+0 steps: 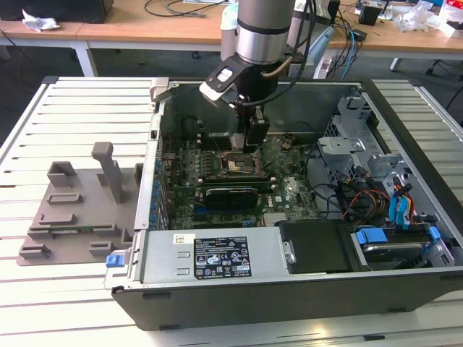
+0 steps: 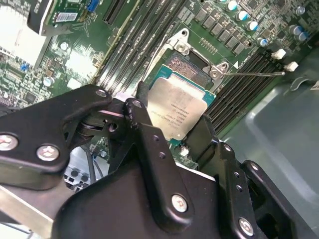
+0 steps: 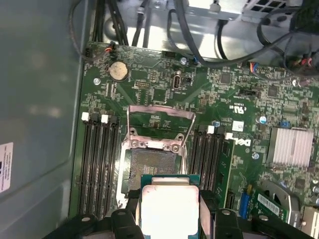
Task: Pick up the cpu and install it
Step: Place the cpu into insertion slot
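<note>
The gripper (image 2: 173, 113) is about half open on the cpu (image 2: 180, 105), with one black finger (image 2: 144, 124) against each of two opposite edges. The silver lid and green rim show between the fingers in both wrist views. The cpu hangs flat just above the socket (image 3: 149, 162) of the motherboard (image 3: 164, 84) and is not seated. In the first wrist view it overlaps only one edge of the socket, and most of the dark contact field lies bare. The socket's frame (image 3: 160, 114) stands swung up and open. In the exterior view the gripper reaches down into the open case (image 1: 217, 289), over the middle of the board. The chip looks light, stiff and thin, and its smooth metal top would offer little friction, so the side edges are the sensible place to hold it, as here. Its underside and the socket's contacts are probably delicate, and a tilted or off-square descent could bend them. A light squeeze should be enough to carry it, since there is hardly any weight, while a hard one gains nothing.
</note>
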`<state>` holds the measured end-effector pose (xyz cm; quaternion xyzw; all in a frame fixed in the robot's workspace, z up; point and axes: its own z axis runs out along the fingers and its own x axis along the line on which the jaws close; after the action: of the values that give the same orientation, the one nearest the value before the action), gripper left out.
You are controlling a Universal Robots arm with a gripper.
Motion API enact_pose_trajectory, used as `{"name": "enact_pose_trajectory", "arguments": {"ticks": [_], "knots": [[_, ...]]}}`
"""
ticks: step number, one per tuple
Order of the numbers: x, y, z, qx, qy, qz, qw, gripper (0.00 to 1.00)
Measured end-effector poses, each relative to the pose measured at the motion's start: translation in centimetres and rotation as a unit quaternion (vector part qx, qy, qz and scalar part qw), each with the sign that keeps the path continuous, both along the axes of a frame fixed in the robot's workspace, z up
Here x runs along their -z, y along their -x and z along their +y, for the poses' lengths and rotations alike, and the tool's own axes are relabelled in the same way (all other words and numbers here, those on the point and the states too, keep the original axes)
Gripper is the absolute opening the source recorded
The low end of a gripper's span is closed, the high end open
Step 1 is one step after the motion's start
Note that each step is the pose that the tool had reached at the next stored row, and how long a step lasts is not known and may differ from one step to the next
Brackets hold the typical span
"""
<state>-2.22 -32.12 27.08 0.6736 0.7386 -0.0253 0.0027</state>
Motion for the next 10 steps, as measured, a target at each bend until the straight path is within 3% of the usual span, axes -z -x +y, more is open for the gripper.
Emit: {"name": "enact_pose_trajectory", "arguments": {"ticks": [10], "knots": [[0.31, 0.00, 0.00, 0.002, 0.0000, 0.0000, 1.0000, 0.55]]}}
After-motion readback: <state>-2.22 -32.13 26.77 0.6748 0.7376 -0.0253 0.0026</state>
